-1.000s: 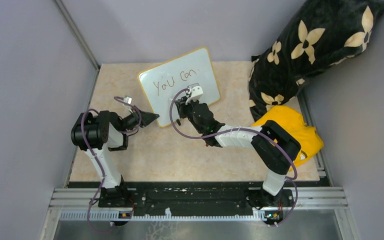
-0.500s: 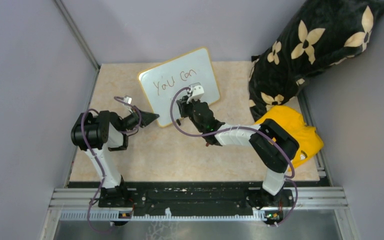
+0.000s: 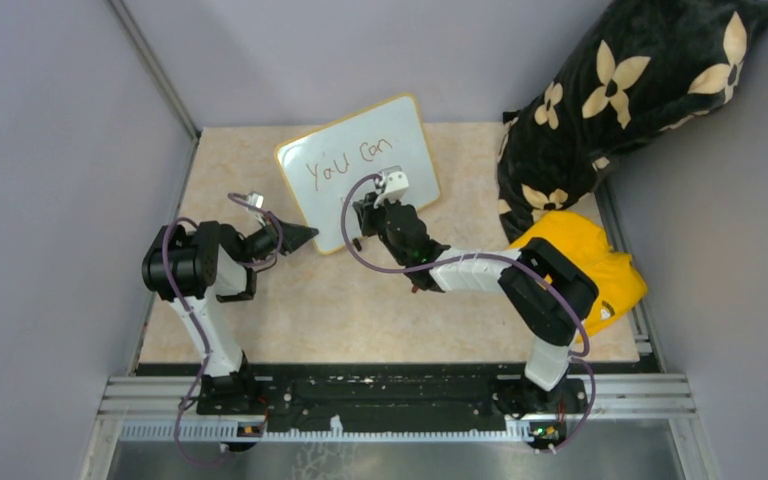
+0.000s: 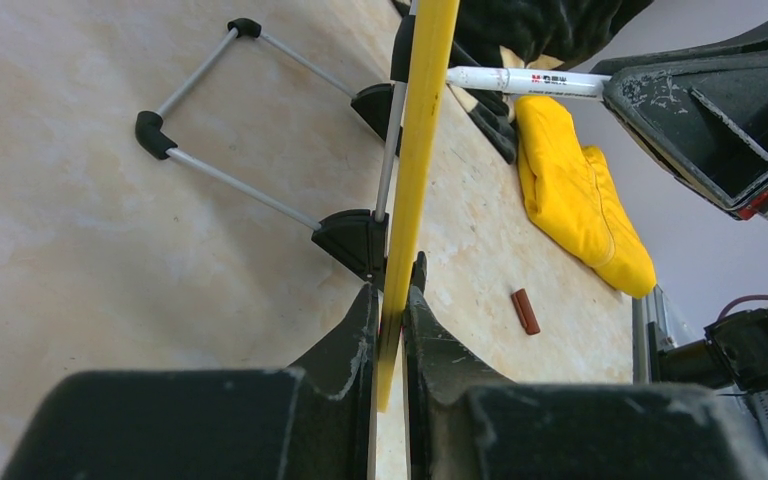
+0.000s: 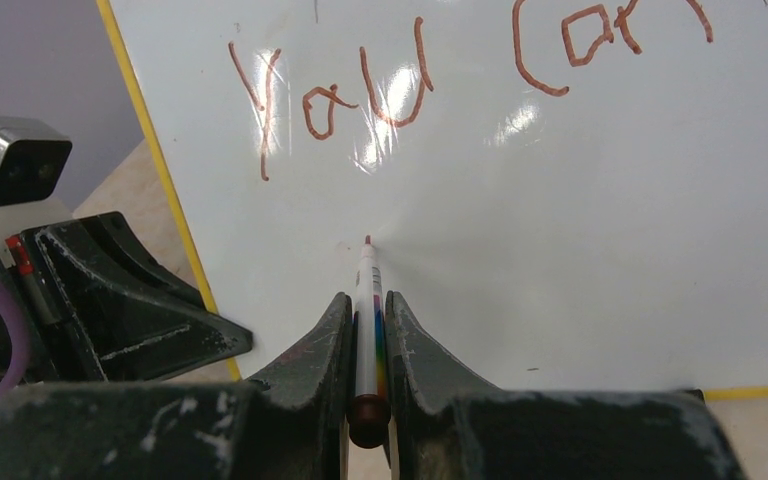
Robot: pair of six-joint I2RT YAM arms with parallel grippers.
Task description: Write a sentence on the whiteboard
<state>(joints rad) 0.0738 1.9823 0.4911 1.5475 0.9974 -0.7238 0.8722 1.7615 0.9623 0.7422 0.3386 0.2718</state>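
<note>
Two words of the sentence are on the whiteboard, which stands at the far middle of the table; my left pincer clamps its yellow edge to steady it while my right pincer grips the marker, tip at the blank area below.

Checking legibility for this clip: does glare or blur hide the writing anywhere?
Right wrist: glare patches on the whiteboard across "you", the sentence readable. Top external: evenly lit, writing small but legible. Left wrist: board seen edge-on, no writing visible.
</note>
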